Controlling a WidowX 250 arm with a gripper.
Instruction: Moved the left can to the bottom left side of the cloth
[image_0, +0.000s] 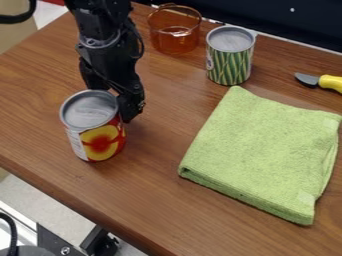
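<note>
The black gripper (125, 104) hangs down at the left of the table, right up against the back right side of the left can. That can (100, 140) has a silver top and a red and yellow label, and it partly hides the gripper. It stands upright, left of the cloth and apart from it. The folded green cloth (264, 152) lies flat on the right half of the table, its lower left corner pointing towards the front edge.
A green striped can (229, 60) stands behind the cloth's top corner. An orange transparent cup (175, 35) is at the back, beside the arm. A yellow-handled knife (328, 82) lies at the right edge. The wooden table's (153, 200) front edge slants down to the right.
</note>
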